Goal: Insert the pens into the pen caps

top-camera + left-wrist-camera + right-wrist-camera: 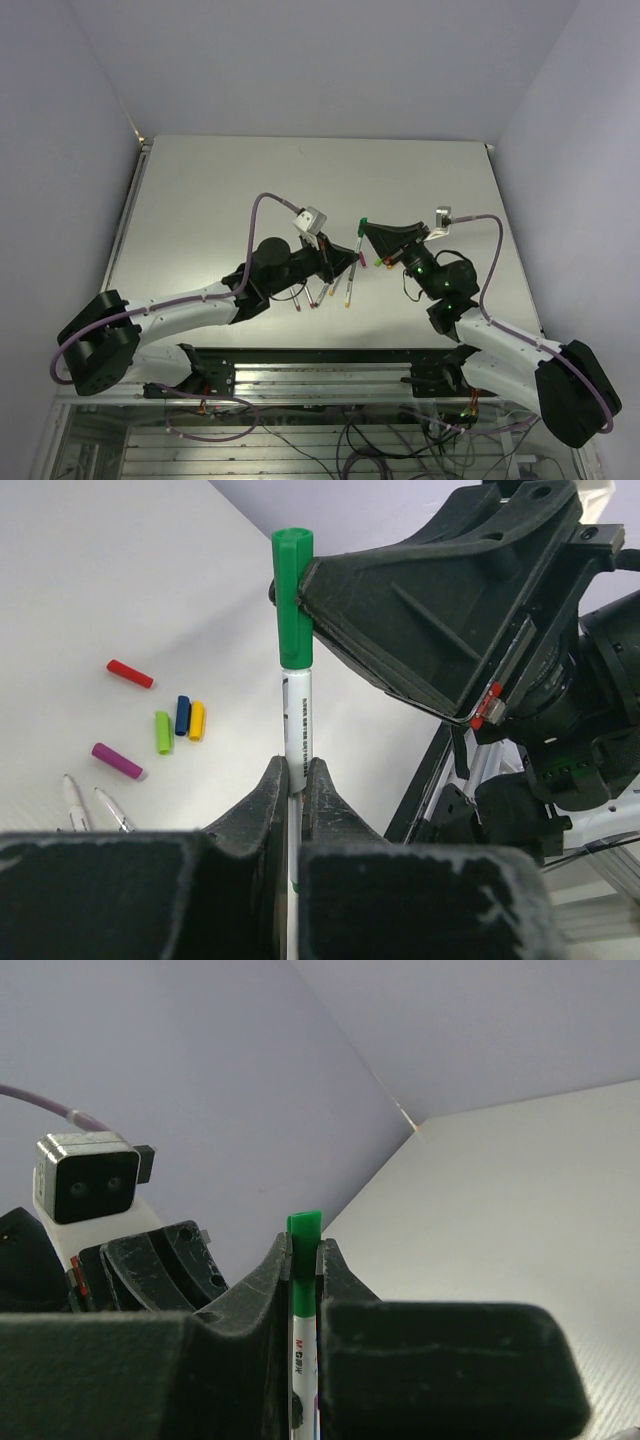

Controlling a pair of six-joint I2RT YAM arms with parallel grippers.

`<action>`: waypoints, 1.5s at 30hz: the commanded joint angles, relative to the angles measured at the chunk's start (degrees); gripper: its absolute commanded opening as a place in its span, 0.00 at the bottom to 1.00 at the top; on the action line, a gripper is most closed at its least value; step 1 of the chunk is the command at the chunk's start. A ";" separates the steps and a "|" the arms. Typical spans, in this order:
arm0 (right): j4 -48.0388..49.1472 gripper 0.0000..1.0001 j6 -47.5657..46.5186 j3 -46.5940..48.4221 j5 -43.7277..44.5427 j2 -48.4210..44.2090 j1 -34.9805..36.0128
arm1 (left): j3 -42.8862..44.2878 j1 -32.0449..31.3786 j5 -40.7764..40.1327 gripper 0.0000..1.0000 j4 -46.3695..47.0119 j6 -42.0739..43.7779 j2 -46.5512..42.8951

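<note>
My left gripper (297,766) is shut on the white barrel of a pen (297,715) and holds it above the table. A green cap (293,600) sits on the pen's far end, and my right gripper (304,1246) is shut on that green cap (305,1228). In the top view the two grippers meet mid-table, left (348,262) and right (367,232). Loose caps lie on the table: red (130,673), dark blue (183,715), yellow (197,720), light green (163,732) and magenta (117,761). Two more pens (72,800) lie near them.
Several uncapped pens (325,293) lie on the table (220,200) under the left arm's wrist. The loose caps (383,262) lie just below the right gripper. The left wrist camera (88,1185) shows close in the right wrist view.
</note>
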 commanded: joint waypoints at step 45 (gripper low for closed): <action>-23.97 0.22 -10.19 14.10 3.29 1.77 3.09 | -1.26 5.23 -10.10 0.07 -3.56 3.15 0.12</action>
